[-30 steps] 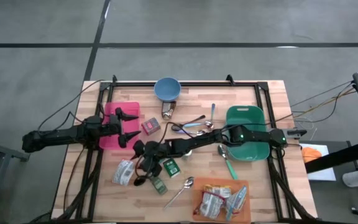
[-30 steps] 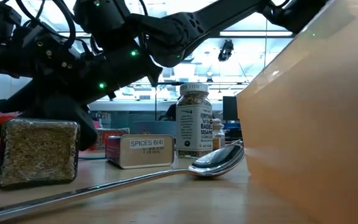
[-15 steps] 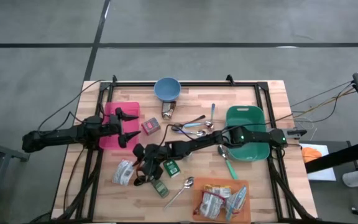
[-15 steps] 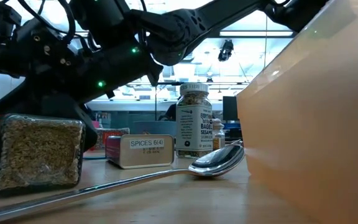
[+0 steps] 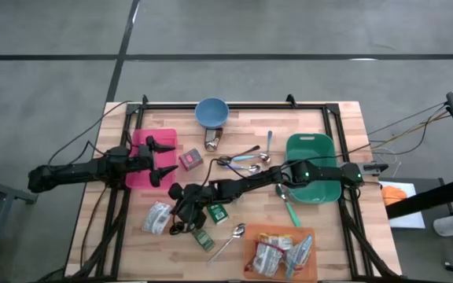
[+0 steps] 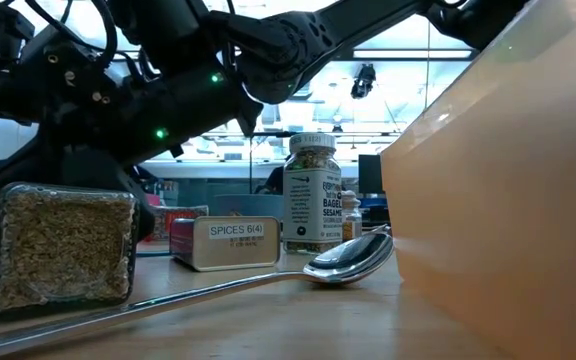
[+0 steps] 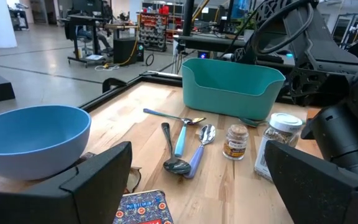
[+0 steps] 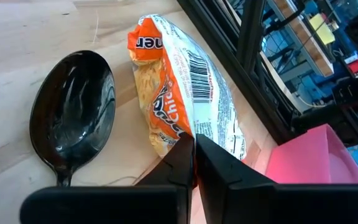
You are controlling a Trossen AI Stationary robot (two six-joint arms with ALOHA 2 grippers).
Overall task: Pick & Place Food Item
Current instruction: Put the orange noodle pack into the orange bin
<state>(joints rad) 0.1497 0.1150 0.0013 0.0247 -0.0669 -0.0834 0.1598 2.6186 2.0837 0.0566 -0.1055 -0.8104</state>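
The right arm reached from 3 o'clock across the worktop [image 5: 321,118], and its right gripper [image 5: 179,212] sat low toward 8 o'clock from the centre. In the right wrist view the right gripper's [image 8: 193,142] two dark fingers were pressed together with no gap. Their tips met the lower edge of an orange-and-white snack packet [image 8: 179,93]. Whether they pinched the wrapper could not be told. The packet lay flat on the wood, and seen from above the packet [image 5: 157,217] was just at 9 o'clock of the gripper. A black spoon [image 8: 73,118] lay beside it, bowl up, near but not touching.

The left gripper [image 5: 157,159] hovered over the pink tray [image 5: 141,145] at the worktop's 9 o'clock side, its jaws spread wide and holding nothing. Its own camera showed the left gripper's fingers [image 7: 104,174] far apart.

A blue bowl [image 5: 211,112] stood at 12 o'clock. A green bin [image 5: 309,145] sat at 3 o'clock under the right arm. An orange tray [image 5: 250,263] with wrapped packets lay at 5 o'clock. In the low view a clear box of dried herbs [image 6: 63,250] stood in front, with a spice tin [image 6: 223,243] and a seasoning jar [image 6: 312,195] behind it and a metal spoon [image 6: 353,258] before it.
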